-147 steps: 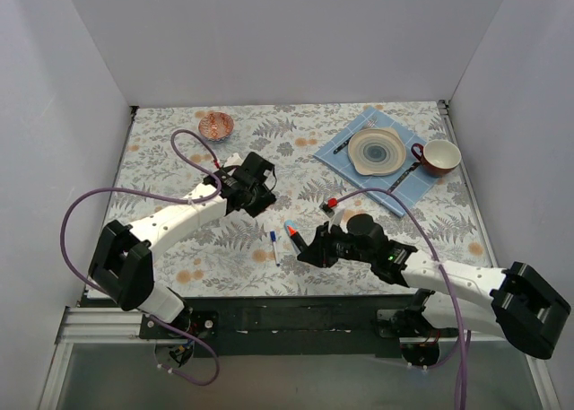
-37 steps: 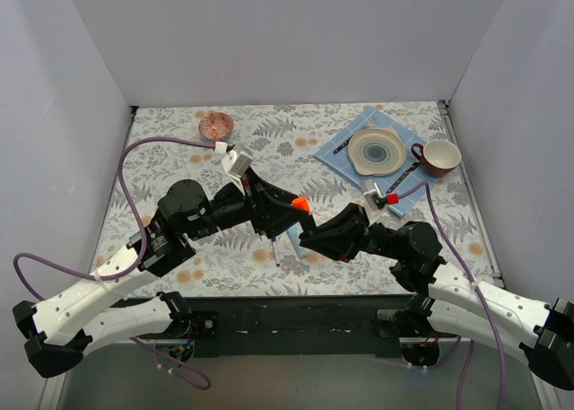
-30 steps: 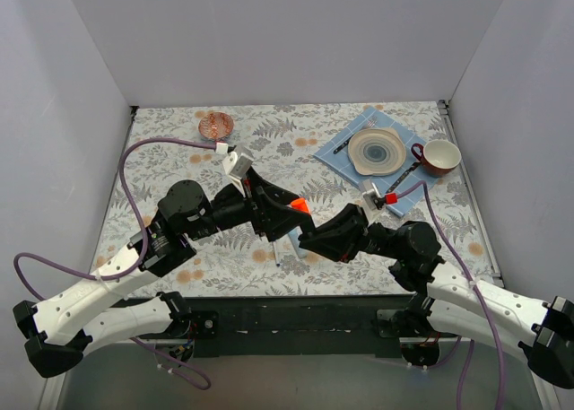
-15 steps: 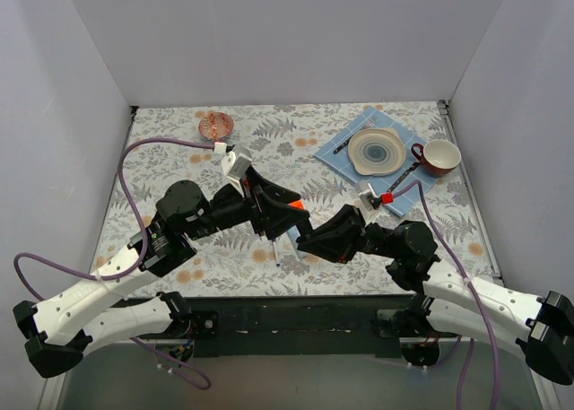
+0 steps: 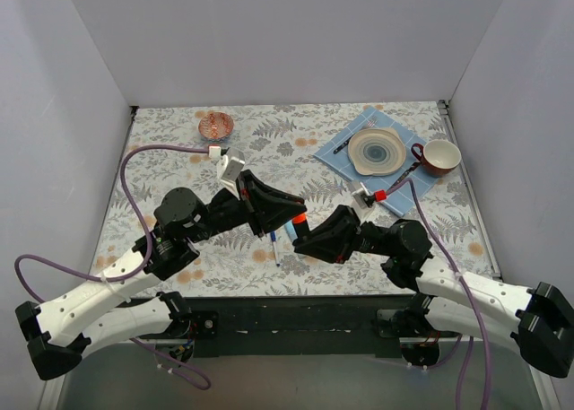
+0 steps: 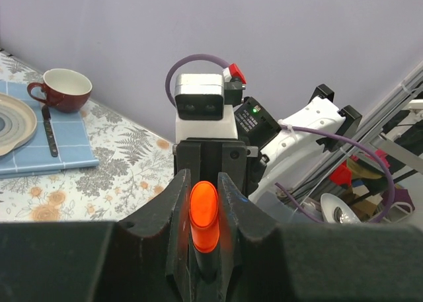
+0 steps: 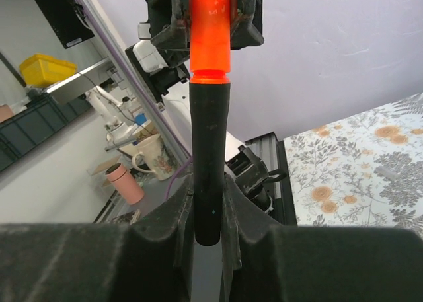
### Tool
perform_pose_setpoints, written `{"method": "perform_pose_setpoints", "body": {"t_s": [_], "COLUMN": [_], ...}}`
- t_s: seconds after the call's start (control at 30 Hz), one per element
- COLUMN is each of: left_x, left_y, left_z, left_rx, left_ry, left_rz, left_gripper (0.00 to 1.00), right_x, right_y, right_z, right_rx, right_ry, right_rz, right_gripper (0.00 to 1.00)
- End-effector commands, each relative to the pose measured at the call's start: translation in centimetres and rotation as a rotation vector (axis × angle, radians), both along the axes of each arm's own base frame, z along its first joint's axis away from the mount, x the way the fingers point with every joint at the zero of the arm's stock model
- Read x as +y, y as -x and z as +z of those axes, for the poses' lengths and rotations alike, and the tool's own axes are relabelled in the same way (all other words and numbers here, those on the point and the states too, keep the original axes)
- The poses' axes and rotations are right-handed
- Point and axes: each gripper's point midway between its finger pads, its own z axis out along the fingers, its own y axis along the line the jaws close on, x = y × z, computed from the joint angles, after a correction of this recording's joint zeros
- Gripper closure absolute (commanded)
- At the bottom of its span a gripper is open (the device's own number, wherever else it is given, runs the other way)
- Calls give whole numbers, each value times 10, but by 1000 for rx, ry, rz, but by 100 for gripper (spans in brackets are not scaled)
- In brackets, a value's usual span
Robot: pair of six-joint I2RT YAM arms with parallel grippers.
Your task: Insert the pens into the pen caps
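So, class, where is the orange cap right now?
Top view, centre, above the table: the orange cap is pinched in the left gripper, on the end of the black marker the right gripper holds.

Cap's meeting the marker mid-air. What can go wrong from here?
1. The left end effector clamps the orange cap while the right end effector clamps the black marker. Any off-axis push may twist one out of its grip.
2. I cannot tell whether the cap is fully seated. Released early, it might drop towards the white pen lying below.
3. The two end effectors sit nearly nose to nose, so pressing further risks contact.
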Motion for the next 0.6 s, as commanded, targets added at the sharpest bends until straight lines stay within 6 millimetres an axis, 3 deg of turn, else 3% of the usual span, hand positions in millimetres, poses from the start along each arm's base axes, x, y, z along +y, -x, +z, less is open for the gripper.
{"method": "perform_pose_setpoints", "body": {"t_s": [0.0,0.1,0.23,0.33,0.57], "left_x": [-12,-17,-28,-25,-17], "left_y": [12,14,11,13,23], "left_z": [-41,-49,-80,-105,-110], "left_rx": [94,143,230,261,236], "left_ry": [-28,-23,-122,-178,-132], "left_rz": [-97,-125,-144,-137,-165], "left_gripper": [100,100,100,100,100], "right_x": [-8,-6,-7,-17,-32], "right_y": [1,-12,-42,-52,-57], "right_z": [54,58,55,58,72], "right_rx": [-73,-87,-131,-164,-214], "right_ry": [-171,-160,-99,-93,-115], "right_rz": [8,-37,-167,-214,-214], "right_gripper": [99,99,99,99,99]}}
